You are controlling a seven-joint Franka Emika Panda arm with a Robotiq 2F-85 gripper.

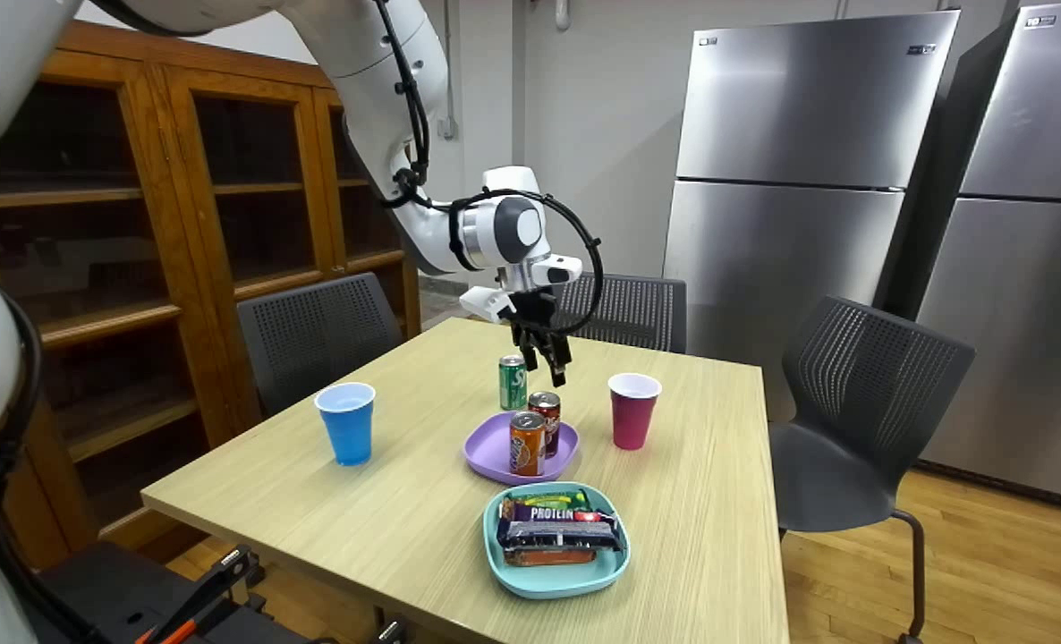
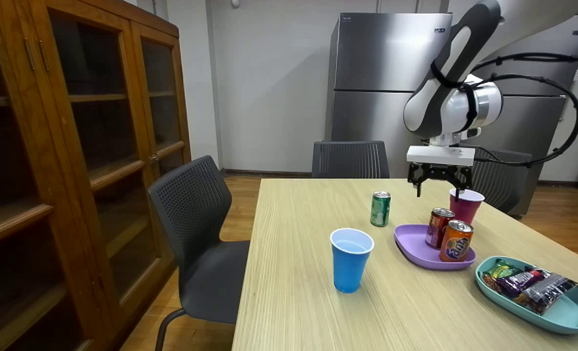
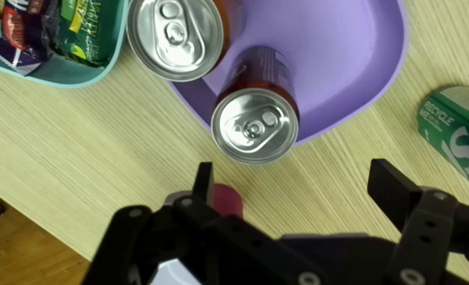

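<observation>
Here I hang, my gripper [image 3: 293, 175] over the table [image 1: 691, 555], fingers [image 3: 394, 192] spread wide, nothing between them: a hover between grips, by my reading. Nearest below is the dark red can [image 3: 255, 126], mid-frame in the wrist view, upright on the purple plate [image 3: 337, 59]. It sits up-frame of my gap, so closing on it would, I reckon, call for shifting over, then dropping straight. One snag: the orange can [image 1: 528, 444] stands close beside it, top of the wrist view, leaving scant room for a finger, I'd guess. At the right edge, the green can [image 3: 460, 130], off the plate. Lower centre, the pink cup [image 1: 634, 419] peeks past one finger. Upper left corner, the teal tray [image 1: 553, 588] with its snack packs [image 1: 559, 534]. Left of centre in an exterior view, the blue cup [image 1: 348, 427], well apart from me.
</observation>
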